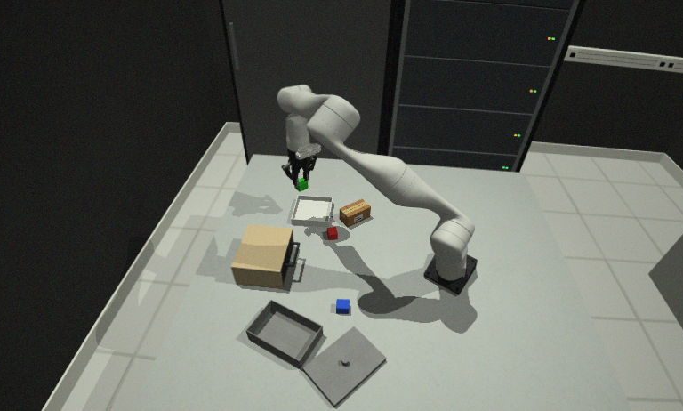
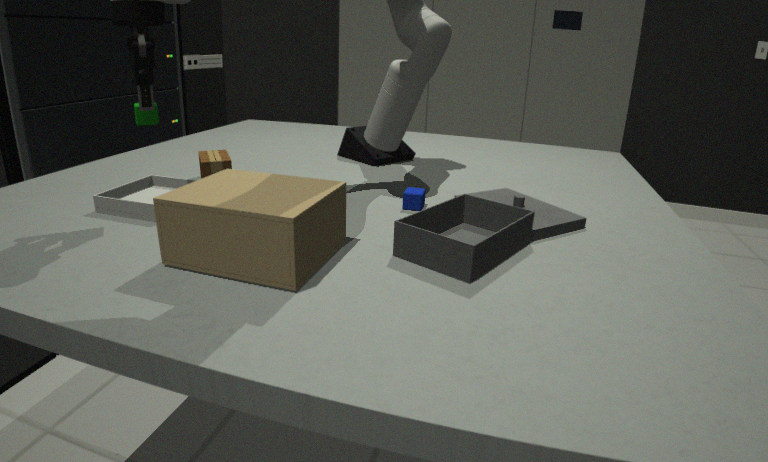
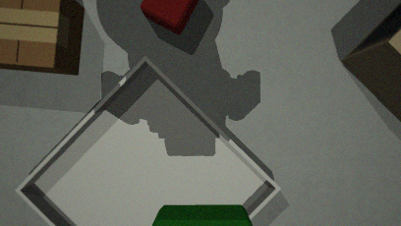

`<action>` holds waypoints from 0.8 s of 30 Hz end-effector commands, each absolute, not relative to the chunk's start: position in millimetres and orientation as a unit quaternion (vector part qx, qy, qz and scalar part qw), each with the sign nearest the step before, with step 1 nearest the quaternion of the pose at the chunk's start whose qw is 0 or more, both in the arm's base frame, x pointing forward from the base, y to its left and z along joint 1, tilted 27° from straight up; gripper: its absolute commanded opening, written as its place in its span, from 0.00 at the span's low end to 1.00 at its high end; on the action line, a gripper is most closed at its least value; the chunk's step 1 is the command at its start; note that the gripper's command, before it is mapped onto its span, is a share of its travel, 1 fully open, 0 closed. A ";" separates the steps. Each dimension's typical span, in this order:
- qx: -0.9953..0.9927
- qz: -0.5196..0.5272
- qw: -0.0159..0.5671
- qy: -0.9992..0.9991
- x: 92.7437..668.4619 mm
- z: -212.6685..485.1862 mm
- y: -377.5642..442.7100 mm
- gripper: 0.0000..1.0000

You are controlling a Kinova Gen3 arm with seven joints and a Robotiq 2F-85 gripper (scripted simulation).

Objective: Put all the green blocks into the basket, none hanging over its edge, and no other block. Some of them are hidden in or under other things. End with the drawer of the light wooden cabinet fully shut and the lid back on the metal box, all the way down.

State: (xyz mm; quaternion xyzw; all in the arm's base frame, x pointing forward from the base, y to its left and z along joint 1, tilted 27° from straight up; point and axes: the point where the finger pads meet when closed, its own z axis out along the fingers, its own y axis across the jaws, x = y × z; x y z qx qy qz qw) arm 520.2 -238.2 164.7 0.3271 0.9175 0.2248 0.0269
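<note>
The gripper (image 1: 302, 180) (image 2: 146, 106), its fingers partly closed, grips a green block (image 1: 301, 184) (image 2: 146, 114) (image 3: 201, 216) above the table, near the basket (image 1: 312, 222) (image 2: 124, 210) (image 3: 59, 145). The red block (image 1: 332, 233) (image 3: 169, 14) and cardboard box (image 1: 355, 213) (image 2: 214, 163) (image 3: 29, 34) sit just beside the basket; the cabinet (image 1: 263, 247) (image 2: 249, 229) (image 3: 375, 81) stands near it.

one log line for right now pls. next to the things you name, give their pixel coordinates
fingers (image 1: 301, 178) (image 2: 146, 103): shut on green block (image 1: 301, 184) (image 2: 146, 114) (image 3: 201, 216) | block: in air | basket (image 1: 312, 222) (image 2: 124, 207) (image 3: 83, 125): no block seen | lid (image 1: 357, 350) (image 2: 553, 216): off
</note>
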 end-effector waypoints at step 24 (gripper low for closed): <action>0.325 0.226 0.026 0.918 520.8 153.0 -234.0 0.10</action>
